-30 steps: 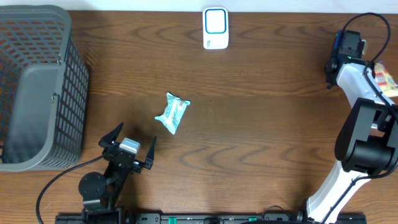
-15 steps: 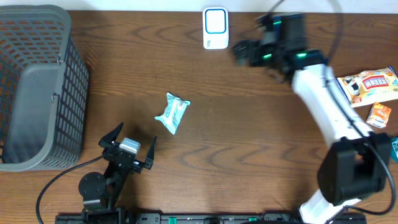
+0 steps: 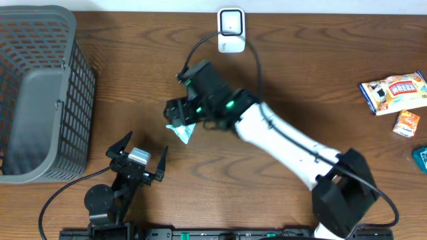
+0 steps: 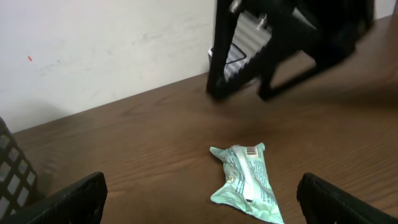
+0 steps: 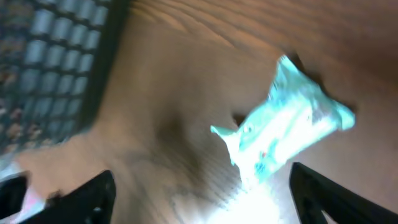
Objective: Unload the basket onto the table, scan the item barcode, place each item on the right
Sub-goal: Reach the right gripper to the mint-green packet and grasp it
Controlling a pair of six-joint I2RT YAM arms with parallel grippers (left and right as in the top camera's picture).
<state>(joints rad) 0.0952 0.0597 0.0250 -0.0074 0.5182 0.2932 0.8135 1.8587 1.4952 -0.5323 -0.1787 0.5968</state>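
Reaching across the table [image 3: 280,60], the right arm [image 3: 280,137] sets its jaws over the teal packet [image 3: 185,128]. The packet lies flat on the wood near the middle, well apart from the white scanner [image 3: 231,30] at the far edge.

By my reading the task is at an early step. The packet is not gripped and not lifted, and no side of it faces the scanner. What remains is to close on it, raise it, carry it to the scanner and turn the barcode toward the window. In the left wrist view a small dark striped patch near the packet's far end may be that barcode, though it is too small to be sure.

The right jaws stand wide apart. In the blurred right wrist view their two tips sit at the lower corners with the packet ahead and between them, and neither tip appears to press on it. From the left wrist view they hang just beyond the packet's far end. They do not touch the wrapper.

The left jaws are spread fully and hold nothing. They sit near the front edge of the table with the packet ahead of them, near but not touching.

The grey basket [image 3: 40,100] stands at the left, and other snack packs [image 3: 393,90] lie far right.
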